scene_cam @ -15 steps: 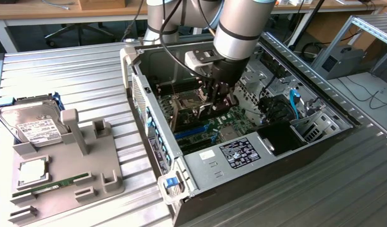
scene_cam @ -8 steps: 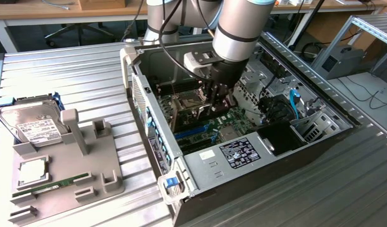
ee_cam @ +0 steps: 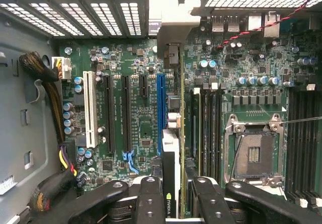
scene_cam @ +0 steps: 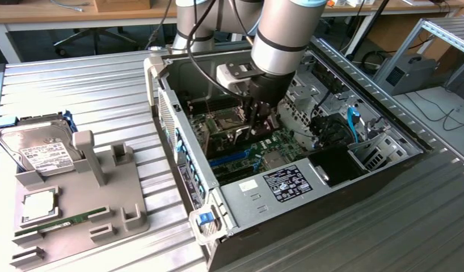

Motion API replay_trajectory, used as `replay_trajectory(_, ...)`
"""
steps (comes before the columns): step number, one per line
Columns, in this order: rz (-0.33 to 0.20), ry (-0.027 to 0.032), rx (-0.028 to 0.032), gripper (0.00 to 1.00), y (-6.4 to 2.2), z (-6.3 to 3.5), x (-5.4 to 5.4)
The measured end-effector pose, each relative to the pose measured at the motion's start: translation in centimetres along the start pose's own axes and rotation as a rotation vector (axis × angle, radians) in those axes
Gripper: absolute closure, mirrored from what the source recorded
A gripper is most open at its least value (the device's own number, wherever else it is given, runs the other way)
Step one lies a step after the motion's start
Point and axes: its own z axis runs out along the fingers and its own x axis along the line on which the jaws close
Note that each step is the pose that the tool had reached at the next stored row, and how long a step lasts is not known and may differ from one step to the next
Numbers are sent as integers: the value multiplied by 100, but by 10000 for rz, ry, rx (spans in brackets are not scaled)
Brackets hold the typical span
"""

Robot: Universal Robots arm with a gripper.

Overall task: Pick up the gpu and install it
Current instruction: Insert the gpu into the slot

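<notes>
Green motherboard, blue slot, white slot, black-and-green gpu, grey ribbed table, white-labelled silver hard drive.

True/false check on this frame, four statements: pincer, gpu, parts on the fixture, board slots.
1. The pincer grips the gpu inside the open case. True.
2. The hard drive is mounted in the case. False: it lies on the grey fixture outside, at the exterior view's left.
3. A RAM stick lies on that fixture. True.
4. The white slot holds a card. False: it is empty.
</notes>
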Motion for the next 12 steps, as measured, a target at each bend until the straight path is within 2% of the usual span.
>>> replay_trajectory(12, 0, 0, 0, 73, 75, 23, 51)
